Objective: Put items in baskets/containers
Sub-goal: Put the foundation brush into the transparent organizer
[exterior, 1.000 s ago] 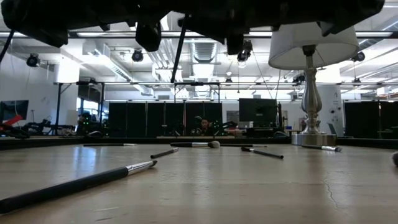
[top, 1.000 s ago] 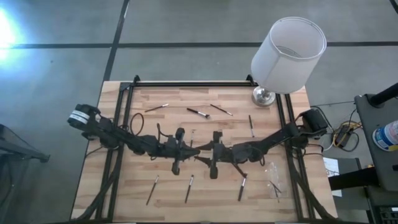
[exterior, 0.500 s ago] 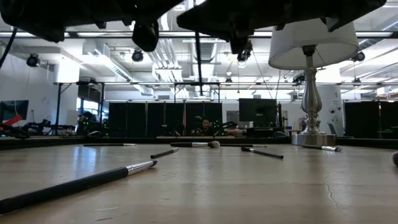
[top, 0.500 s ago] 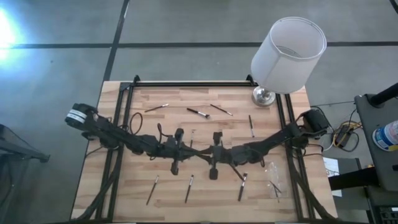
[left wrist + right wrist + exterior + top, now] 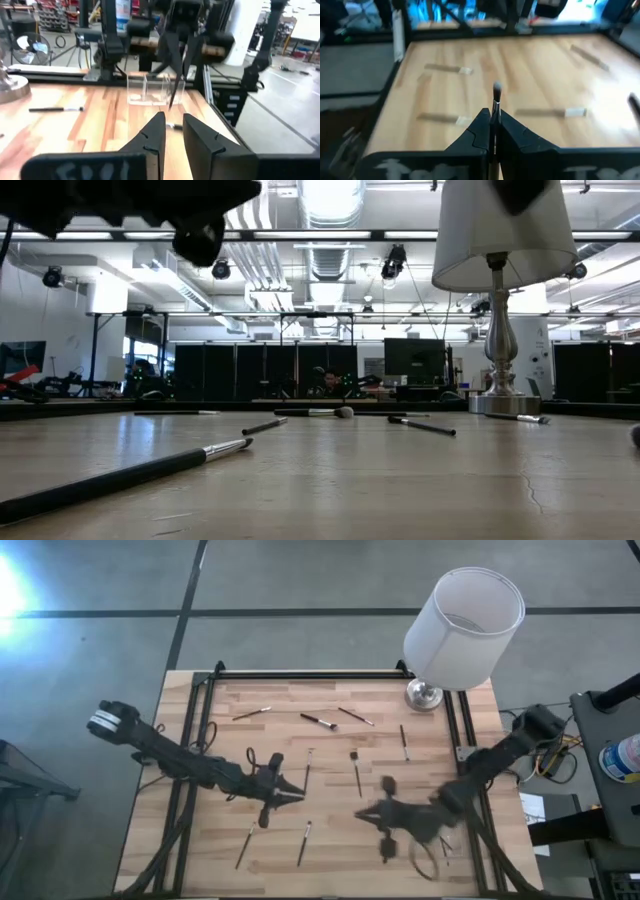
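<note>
Your right gripper point(image 5: 493, 134) has its fingers pinched tight on a brush point(image 5: 495, 107), handle clamped between them with the bristle tip sticking out ahead, so the stick is ready to be slid in lengthwise. In the overhead shot that arm sits around 5 o'clock on the table point(image 5: 300, 700), close to the clear tray point(image 5: 155, 90) near the right edge, so this looks like the carry to the drop. Left gripper point(image 5: 172, 131) sits near centre, toward 7 o'clock; fingers are a narrow gap apart with nothing between them, apparently standing clear to give the right arm room. Loose brushes remain: three along 12 o'clock, two near centre, one near 2 o'clock by the lamp point(image 5: 462, 628), two at 7 o'clock, one near 5 o'clock under the right gripper. Most of the job is still ahead. Watch the tray: light and clear, easy to nudge.
</note>
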### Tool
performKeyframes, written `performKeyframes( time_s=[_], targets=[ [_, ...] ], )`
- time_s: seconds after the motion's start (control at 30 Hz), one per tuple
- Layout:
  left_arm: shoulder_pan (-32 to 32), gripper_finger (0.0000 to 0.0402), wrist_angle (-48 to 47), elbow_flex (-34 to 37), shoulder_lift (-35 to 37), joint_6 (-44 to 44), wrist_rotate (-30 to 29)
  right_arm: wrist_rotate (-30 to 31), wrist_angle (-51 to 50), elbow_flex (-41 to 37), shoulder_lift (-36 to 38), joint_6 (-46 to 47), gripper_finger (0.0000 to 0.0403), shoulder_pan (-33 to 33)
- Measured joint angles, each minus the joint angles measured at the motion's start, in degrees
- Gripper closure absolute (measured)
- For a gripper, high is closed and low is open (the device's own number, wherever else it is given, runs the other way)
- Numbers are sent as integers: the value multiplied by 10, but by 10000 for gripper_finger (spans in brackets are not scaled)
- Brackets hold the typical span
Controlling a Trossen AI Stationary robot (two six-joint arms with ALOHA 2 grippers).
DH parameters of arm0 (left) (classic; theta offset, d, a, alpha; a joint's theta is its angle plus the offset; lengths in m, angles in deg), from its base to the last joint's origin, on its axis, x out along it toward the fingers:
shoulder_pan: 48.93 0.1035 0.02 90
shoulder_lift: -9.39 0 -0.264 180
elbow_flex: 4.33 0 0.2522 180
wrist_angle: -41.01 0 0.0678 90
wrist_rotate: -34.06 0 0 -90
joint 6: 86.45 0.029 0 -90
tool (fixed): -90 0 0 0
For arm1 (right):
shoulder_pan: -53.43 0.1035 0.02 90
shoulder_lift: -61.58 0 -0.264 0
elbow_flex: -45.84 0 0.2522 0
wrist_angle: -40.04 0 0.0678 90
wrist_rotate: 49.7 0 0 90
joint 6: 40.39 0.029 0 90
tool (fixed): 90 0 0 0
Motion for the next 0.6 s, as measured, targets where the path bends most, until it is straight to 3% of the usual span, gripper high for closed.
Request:
performKeyframes(
  time_s=[0.17, 0.33, 0.6],
  targets=[
    [-1, 355, 18, 18, -14, -1, -4, 56, -171, 0, 69, 146, 393, 111],
    [-1, 361, 28, 20, -17, 0, -3, 64, -290, -1, 113, 258, 392, 198],
    [-1, 362, 29, 21, -19, 4, -2, 64, -401, -2, 126, 383, 392, 267]
  ],
)
